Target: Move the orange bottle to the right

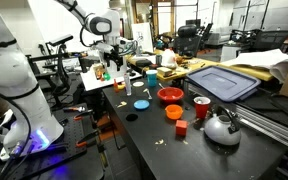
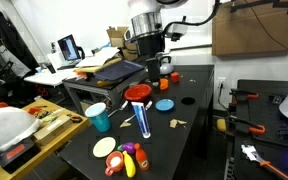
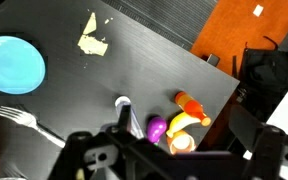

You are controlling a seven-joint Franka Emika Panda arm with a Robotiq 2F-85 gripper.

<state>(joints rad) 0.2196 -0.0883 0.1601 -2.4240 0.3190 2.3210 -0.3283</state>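
The orange bowl [image 1: 173, 112] is small and stands upright on the black table, between the low red-orange dish [image 1: 170, 95] and the red cup [image 1: 201, 108]. It also shows in an exterior view [image 2: 174, 76], just right of the gripper. My gripper [image 1: 110, 60] hangs high above the table, well away from the bowl, and shows in an exterior view [image 2: 148, 62]. In the wrist view the gripper [image 3: 184, 125] looks open and empty, and the bowl is out of view there.
A blue plate [image 1: 141, 103], a teal cup [image 2: 97, 117], a red cube [image 1: 181, 127] and a metal kettle [image 1: 221, 128] stand on the table. Toy food [image 3: 179, 122], a white-capped tube [image 3: 124, 110], a fork [image 3: 24, 122] and paper scraps [image 3: 92, 42] lie below the gripper.
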